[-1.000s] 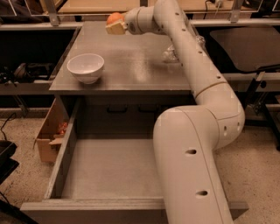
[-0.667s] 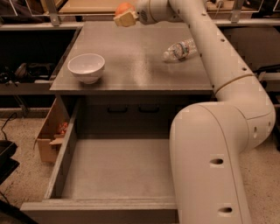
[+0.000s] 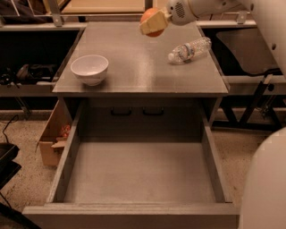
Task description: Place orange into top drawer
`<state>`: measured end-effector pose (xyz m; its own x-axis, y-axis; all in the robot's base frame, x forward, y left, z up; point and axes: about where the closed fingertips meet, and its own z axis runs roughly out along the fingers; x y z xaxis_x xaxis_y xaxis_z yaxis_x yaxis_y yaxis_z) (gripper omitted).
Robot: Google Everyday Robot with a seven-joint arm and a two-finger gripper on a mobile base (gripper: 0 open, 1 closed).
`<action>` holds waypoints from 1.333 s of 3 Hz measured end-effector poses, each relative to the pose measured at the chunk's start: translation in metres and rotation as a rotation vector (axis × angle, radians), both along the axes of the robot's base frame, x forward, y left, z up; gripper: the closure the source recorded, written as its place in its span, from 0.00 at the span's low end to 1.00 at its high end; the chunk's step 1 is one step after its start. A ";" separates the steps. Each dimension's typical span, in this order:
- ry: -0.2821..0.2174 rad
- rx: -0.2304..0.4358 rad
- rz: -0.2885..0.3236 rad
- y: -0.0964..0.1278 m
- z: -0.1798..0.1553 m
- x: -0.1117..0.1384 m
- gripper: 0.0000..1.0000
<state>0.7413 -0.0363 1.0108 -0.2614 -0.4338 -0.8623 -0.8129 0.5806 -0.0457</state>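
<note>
The drawer (image 3: pixel 67 165) stands pulled out at 6 o'clock, its flat grey bottom bare, below the cabinet top (image 3: pixel 138 67). The robot's pale body (image 3: pixel 266 183) fills the 4 o'clock corner, and its arm (image 3: pixel 201 6) reaches in from 1 o'clock along the upper edge. A cardboard box (image 3: pixel 49 143) sits on the floor at 9 o'clock of the drawer, just beside its left wall. On the cabinet top a white bowl (image 3: pixel 90 69) stands at 8 o'clock of the gripper, and a clear bottle (image 3: pixel 189 49) lies on its side at 4 o'clock of it. The gripper (image 3: pixel 151 24) hangs at 12 o'clock, over the far edge of the cabinet top. It is clamped on the orange (image 3: pixel 149 12). A pale finger (image 3: pixel 154 24) crosses the fruit's front, so the orange shows only above and below it, off the surface and well apart from the drawer.
</note>
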 end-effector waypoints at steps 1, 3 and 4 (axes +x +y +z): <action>0.106 0.046 0.005 -0.025 -0.013 -0.061 1.00; 0.302 0.284 0.100 -0.021 -0.099 -0.153 1.00; 0.411 0.266 0.094 -0.013 -0.150 -0.178 1.00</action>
<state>0.5631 -0.0495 0.8604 -0.5731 -0.2506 -0.7803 -0.7820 0.4520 0.4292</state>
